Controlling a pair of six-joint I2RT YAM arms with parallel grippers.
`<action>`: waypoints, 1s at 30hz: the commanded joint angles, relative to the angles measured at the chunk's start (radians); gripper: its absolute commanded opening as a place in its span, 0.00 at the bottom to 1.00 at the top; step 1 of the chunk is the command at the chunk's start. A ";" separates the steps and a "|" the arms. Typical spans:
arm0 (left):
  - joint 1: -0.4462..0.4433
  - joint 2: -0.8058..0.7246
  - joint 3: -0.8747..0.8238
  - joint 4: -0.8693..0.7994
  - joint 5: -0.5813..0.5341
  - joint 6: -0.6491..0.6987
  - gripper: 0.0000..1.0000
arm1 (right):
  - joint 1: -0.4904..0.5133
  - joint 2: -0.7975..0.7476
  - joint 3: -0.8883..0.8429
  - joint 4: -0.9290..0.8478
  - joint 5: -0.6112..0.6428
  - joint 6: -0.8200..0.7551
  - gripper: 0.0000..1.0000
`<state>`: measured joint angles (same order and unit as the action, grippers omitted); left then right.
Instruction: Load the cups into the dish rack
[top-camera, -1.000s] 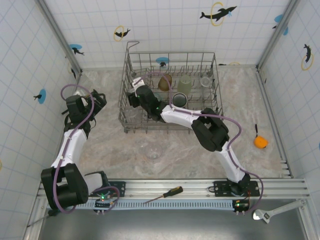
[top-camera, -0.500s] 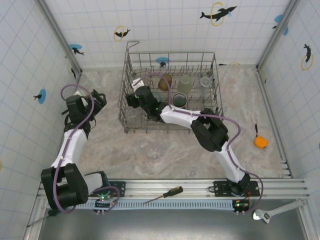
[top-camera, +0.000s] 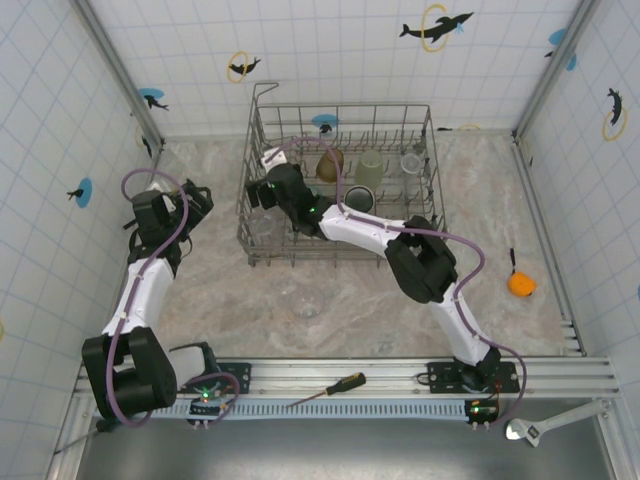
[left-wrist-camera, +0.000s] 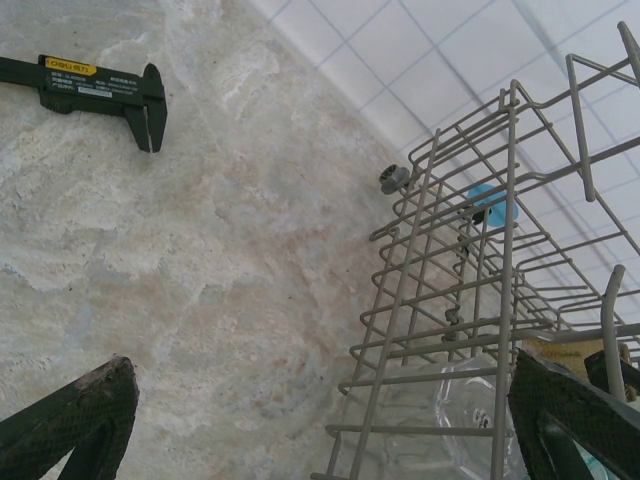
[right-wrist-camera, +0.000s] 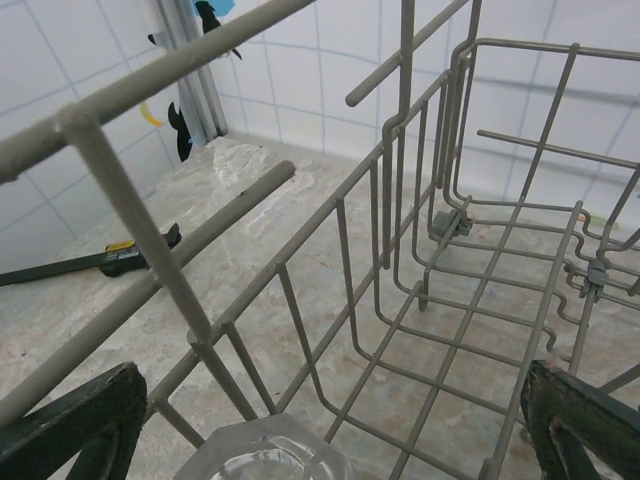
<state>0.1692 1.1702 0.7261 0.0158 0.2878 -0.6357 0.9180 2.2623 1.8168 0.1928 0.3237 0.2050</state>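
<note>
On a marbled tabletop (top-camera: 400, 310) ringed by white tiled walls, the right tool (top-camera: 262, 193) hangs inside the dish rack (top-camera: 340, 107) with its fingers spread wide and released. A clear cup (right-wrist-camera: 262, 458) sits just beneath them, only its rim in frame. An amber cup (top-camera: 330, 163), a pale green cup (top-camera: 371, 168) and a dark mug (top-camera: 358, 200) stand near its arm. The left tool (left-wrist-camera: 320, 420), equally spread and empty, faces the rack's wires, with a caliper (left-wrist-camera: 90, 85) ahead.

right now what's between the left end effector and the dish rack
Just bare table between left end effector and dish rack, per the top external view.
</note>
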 joint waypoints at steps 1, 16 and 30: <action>0.002 -0.025 -0.014 0.018 0.003 -0.003 0.97 | -0.009 -0.034 0.047 -0.038 -0.005 0.040 1.00; 0.001 -0.040 -0.005 -0.011 -0.056 0.025 0.97 | -0.070 -0.223 -0.088 -0.090 -0.059 0.145 1.00; 0.001 -0.140 0.009 -0.144 -0.021 0.025 0.97 | -0.153 -0.404 -0.275 -0.166 -0.137 0.218 1.00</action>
<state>0.1692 1.0679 0.7258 -0.0620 0.2508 -0.6273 0.7769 1.9190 1.5845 0.0578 0.2050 0.3973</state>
